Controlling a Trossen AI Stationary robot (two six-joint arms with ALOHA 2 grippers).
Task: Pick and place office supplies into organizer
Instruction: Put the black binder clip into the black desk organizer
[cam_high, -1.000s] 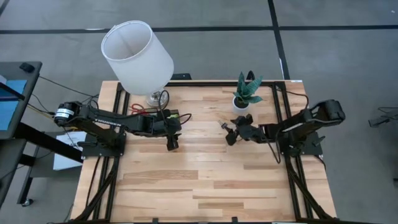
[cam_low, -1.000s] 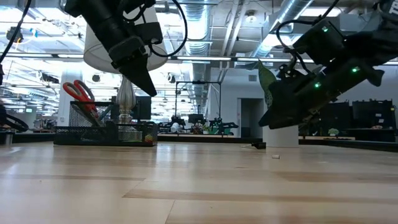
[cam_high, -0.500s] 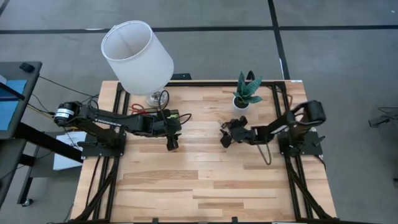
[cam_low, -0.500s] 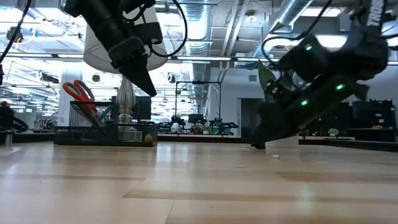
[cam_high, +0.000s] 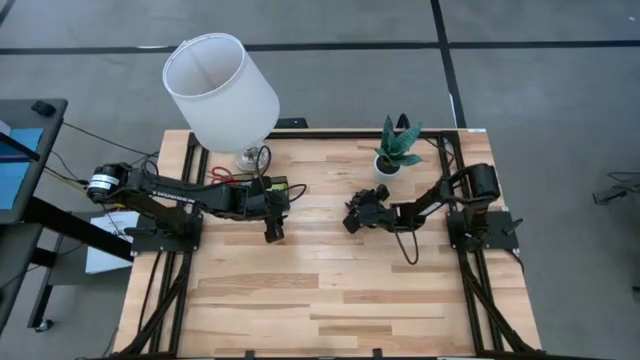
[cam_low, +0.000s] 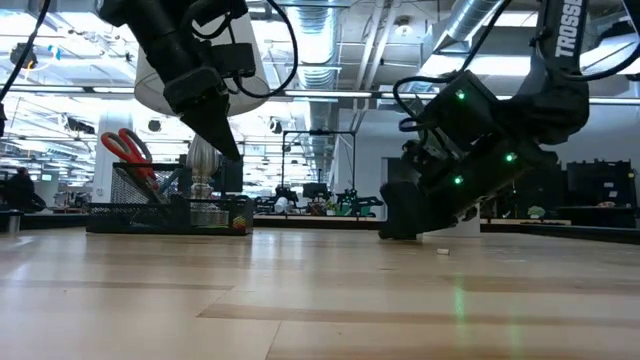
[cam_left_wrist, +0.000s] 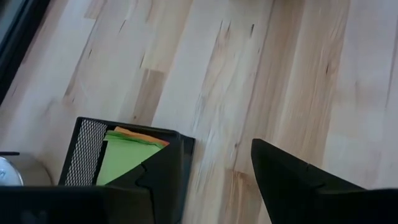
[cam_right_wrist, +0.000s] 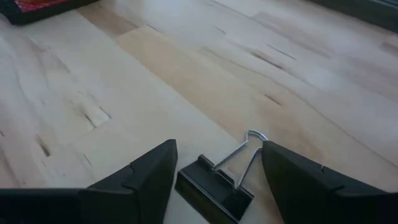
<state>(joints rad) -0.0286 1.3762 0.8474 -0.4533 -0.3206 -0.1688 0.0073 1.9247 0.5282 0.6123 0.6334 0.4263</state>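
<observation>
Down at the light wooden plank counter, nearest in the low view, the boards lie bare up to the right gripper, which hangs just above the surface near the counter's middle. Its jaws are spread, and in the right wrist view a small black metal binder clip with silver wire handles lies flat on the wood between the two dark fingers, not yet pinched.

Farther back on the other side, the left gripper hangs in the air with its jaws spread, holding nothing. Just beside it stands the low black wire-mesh organizer tray, with red-handled scissors standing upright in one compartment and a lime-green sticky-note pad lying in another.

Behind the tray rises the white-shaded lamp on a silver base. Near the back edge, right of the middle, sits a small green potted plant in a white pot.
</observation>
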